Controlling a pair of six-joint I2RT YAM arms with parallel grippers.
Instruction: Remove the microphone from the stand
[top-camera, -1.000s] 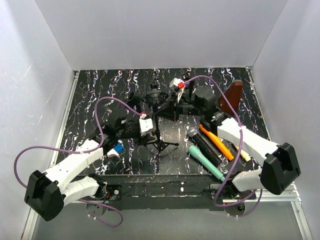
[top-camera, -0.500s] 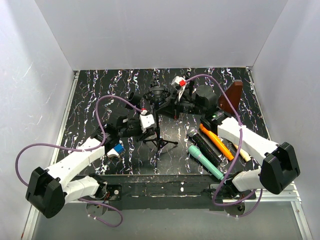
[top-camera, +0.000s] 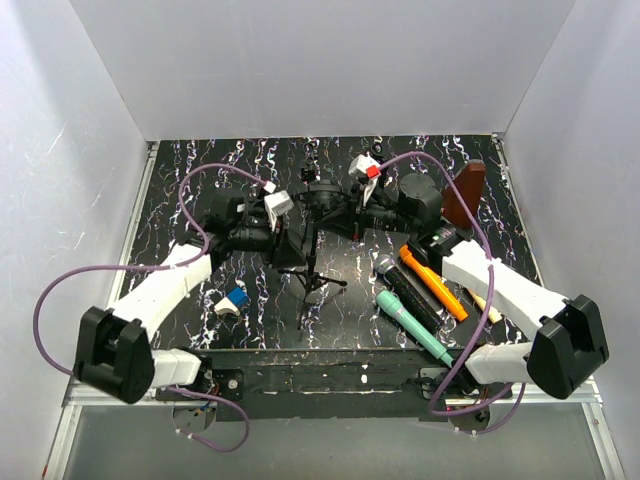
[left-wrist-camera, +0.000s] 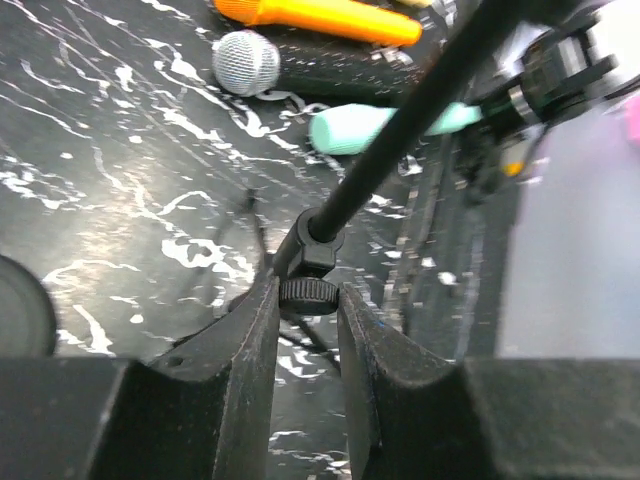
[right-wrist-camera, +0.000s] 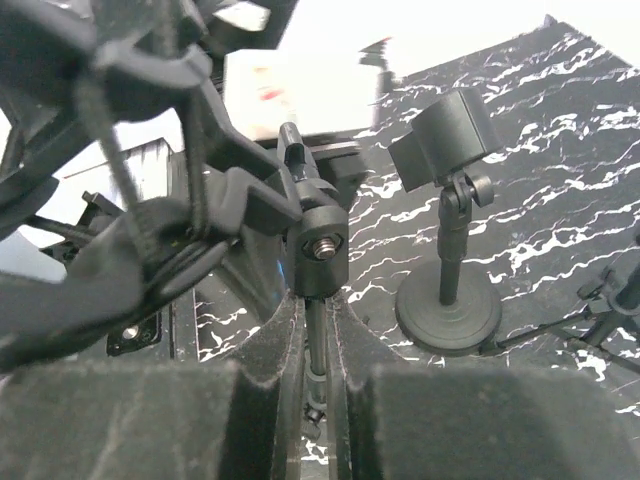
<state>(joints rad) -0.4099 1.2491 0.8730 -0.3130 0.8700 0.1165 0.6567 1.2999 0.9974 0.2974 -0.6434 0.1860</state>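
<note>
A black tripod microphone stand (top-camera: 313, 270) stands mid-table, with a black shock-mount holder (top-camera: 320, 190) at its top; whether a microphone sits in the holder cannot be made out. My left gripper (top-camera: 290, 238) is shut on the knurled knob (left-wrist-camera: 305, 293) at the foot of the stand's pole (left-wrist-camera: 400, 130). My right gripper (top-camera: 340, 207) is shut on the thin pole (right-wrist-camera: 317, 345) just under the black screw block (right-wrist-camera: 320, 245). The shock mount's elastic cords (right-wrist-camera: 120, 190) fill the left of the right wrist view.
A black microphone with a silver head (top-camera: 400, 290), an orange one (top-camera: 432, 285) and a teal one (top-camera: 410, 325) lie at the front right. A small round-base desk stand (right-wrist-camera: 447, 315) is behind my left gripper. A brown object (top-camera: 462, 195) and a blue-white piece (top-camera: 232, 300) are nearby.
My left gripper has turned in place, and its arm has swung with it. The stand has shifted a little backward. My right gripper has edged right.
</note>
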